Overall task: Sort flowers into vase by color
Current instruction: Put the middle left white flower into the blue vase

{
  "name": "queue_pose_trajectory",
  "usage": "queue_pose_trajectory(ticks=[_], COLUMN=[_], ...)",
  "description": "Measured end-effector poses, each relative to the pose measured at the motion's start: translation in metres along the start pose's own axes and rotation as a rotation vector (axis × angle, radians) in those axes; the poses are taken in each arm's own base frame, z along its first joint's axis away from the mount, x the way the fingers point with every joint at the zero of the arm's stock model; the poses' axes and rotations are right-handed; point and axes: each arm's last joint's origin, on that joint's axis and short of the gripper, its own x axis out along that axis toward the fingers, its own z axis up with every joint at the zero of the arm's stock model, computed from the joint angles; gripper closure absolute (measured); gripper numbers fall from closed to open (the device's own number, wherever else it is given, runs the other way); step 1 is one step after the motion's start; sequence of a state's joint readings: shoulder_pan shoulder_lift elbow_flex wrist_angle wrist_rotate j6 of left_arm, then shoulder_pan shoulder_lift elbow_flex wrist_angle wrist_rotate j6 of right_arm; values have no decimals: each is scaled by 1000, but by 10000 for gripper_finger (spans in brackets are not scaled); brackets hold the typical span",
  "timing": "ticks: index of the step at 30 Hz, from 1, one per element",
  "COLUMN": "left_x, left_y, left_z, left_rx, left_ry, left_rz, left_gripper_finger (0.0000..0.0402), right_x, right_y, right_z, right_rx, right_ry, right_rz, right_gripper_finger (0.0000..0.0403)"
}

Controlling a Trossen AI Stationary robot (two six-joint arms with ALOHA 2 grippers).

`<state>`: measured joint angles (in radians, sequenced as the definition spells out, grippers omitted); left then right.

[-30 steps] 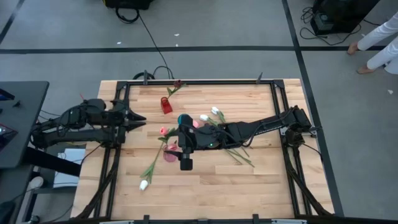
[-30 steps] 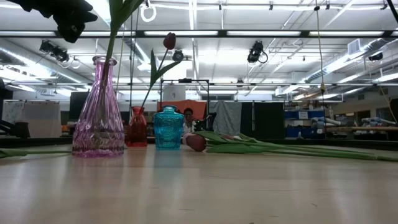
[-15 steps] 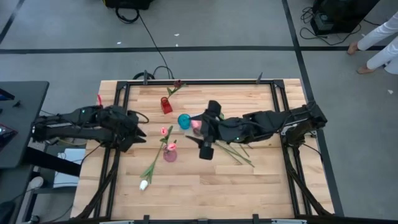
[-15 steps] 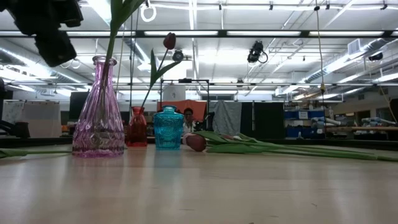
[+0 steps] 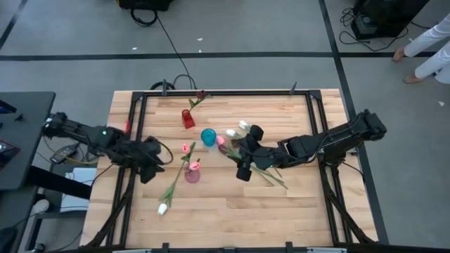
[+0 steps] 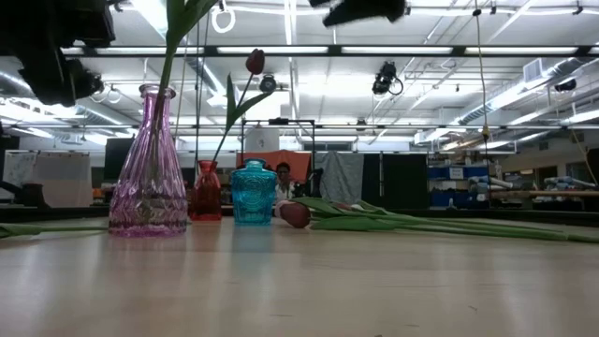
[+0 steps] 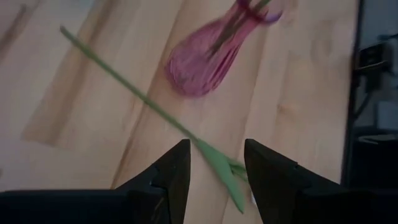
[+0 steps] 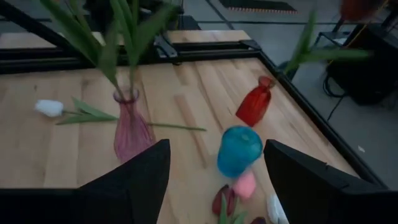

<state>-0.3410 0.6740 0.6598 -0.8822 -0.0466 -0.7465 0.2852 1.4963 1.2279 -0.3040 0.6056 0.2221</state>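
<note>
Three vases stand on the table: pink (image 5: 192, 173), blue (image 5: 208, 136) and red (image 5: 188, 118). Pink tulips (image 5: 186, 148) stand in the pink vase (image 7: 199, 68), and a dark red tulip (image 5: 200, 95) stands in the red vase. A white tulip (image 5: 163, 208) lies flat, its stem (image 7: 124, 84) running past the pink vase. My left gripper (image 5: 150, 172) hangs open above that stem, a leaf (image 7: 221, 171) showing between its fingers (image 7: 216, 180). My right gripper (image 5: 241, 173) is open beside a pile of tulips (image 5: 264, 169).
The pile of loose tulips lies right of the blue vase (image 8: 239, 149), with a pink bloom (image 8: 244, 185) and a dark red one (image 6: 295, 215) at its near-left end. A black frame (image 5: 218, 92) borders the table. Bare wood lies toward the near edge (image 5: 232, 218).
My right gripper has drawn back from above the pink vase toward the table's right and now hangs by the tulip pile. My left gripper has moved toward the near edge, tipping down over the white tulip's stem. The flowers and vases have kept still.
</note>
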Motion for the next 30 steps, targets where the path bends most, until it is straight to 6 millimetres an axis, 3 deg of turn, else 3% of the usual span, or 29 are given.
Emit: queue_pose_trajectory(ticks=[7, 13, 30], left_x=[32, 63, 124], left_y=[-19, -31, -44], left_z=[1, -3, -20], left_rx=[-76, -129, -116], left_ry=[71, 148, 254], left_rz=[80, 147, 288], left_gripper_finger=[245, 245, 245], right_x=[1, 12, 15], right_y=[-27, -26, -34], right_z=[-47, -72, -69], right_rx=[118, 153, 66], right_ry=[-63, -99, -112], right_rz=[-4, 2, -17], right_gripper_finger=[141, 154, 165])
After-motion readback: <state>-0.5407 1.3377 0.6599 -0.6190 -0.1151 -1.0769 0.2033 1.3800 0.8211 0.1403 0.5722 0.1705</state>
